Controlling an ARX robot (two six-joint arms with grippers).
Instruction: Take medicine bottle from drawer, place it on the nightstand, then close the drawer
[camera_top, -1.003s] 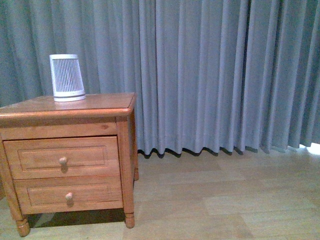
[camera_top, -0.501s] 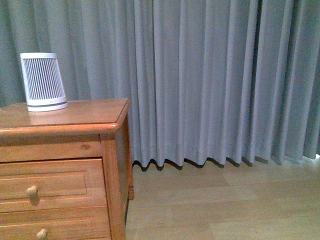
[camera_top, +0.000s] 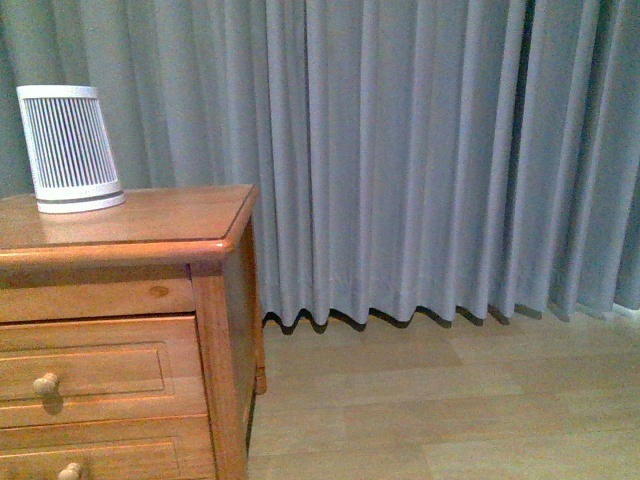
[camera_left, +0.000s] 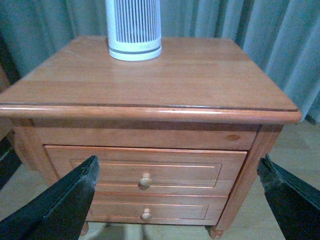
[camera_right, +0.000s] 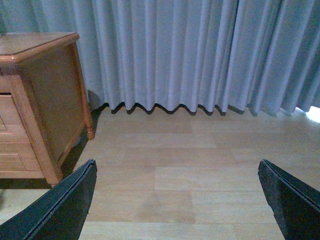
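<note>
The orange-brown nightstand (camera_top: 130, 225) stands at the left of the front view and fills the left wrist view (camera_left: 165, 80). Its upper drawer (camera_left: 170, 167) is shut, with a round wooden knob (camera_left: 145, 179); the drawer also shows in the front view (camera_top: 110, 370). The medicine bottle is hidden from every view. My left gripper (camera_left: 177, 187) is open and empty, facing the drawer fronts from a distance. My right gripper (camera_right: 175, 190) is open and empty over bare floor, to the right of the nightstand (camera_right: 35, 100). Neither arm shows in the front view.
A large white ribbed tapered device (camera_top: 68, 148) stands on the back of the nightstand top, also in the left wrist view (camera_left: 134, 27). The lower drawer (camera_left: 150, 209) is shut. Grey curtains (camera_top: 430, 150) hang behind. Wooden floor (camera_top: 450, 400) lies to the right.
The front view has closed in on the nightstand and shifted right: the nightstand now looks larger and sits further left, partly cut off by the frame edge.
</note>
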